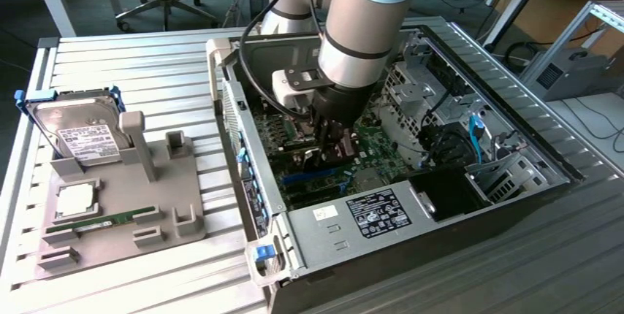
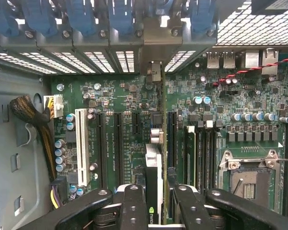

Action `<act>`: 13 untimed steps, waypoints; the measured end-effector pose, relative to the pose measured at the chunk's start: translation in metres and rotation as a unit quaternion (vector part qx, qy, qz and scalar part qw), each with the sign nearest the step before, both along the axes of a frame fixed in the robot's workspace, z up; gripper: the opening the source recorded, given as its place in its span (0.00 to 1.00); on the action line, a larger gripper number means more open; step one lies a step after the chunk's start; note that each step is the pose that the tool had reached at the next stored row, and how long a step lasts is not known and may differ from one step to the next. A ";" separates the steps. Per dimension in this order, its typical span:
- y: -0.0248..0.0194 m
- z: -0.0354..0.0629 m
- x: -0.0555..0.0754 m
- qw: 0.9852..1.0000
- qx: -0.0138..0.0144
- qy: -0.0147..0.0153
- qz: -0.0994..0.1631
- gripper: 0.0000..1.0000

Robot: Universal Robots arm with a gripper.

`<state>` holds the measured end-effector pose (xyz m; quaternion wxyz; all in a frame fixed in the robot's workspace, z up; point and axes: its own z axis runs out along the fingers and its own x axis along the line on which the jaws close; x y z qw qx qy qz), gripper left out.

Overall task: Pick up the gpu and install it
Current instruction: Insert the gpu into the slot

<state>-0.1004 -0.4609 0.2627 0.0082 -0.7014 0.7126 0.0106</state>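
My gripper (image 1: 326, 155) reaches down into the open computer case (image 1: 390, 215) and is shut on the gpu (image 2: 153, 163). In the wrist view the card shows edge-on between my black fingers (image 2: 134, 203), running from them toward the rear slot openings. Its grey bracket end (image 2: 153, 52) sits against the back wall of the case. The card stands upright over the green motherboard (image 2: 129, 96), in line with a slot between the long black expansion slots (image 2: 117, 143) and the RAM slots (image 2: 201, 158). Whether it is seated in the slot is hidden.
A grey holder (image 1: 117, 204) on the slatted table at the exterior view's left carries a hard drive in a blue frame (image 1: 83, 135), a green RAM stick (image 1: 102, 220) and a square chip (image 1: 76, 198). A braided cable bundle (image 2: 26, 110) and the bare CPU socket (image 2: 245, 177) flank the card.
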 end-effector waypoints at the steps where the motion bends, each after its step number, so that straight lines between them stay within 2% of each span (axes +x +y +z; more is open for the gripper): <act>1: 0.0000 -0.0003 0.000 1.000 0.000 0.000 -0.001 0.27; 13: 0.0000 -0.0006 0.000 1.000 0.000 0.000 -0.002 0.27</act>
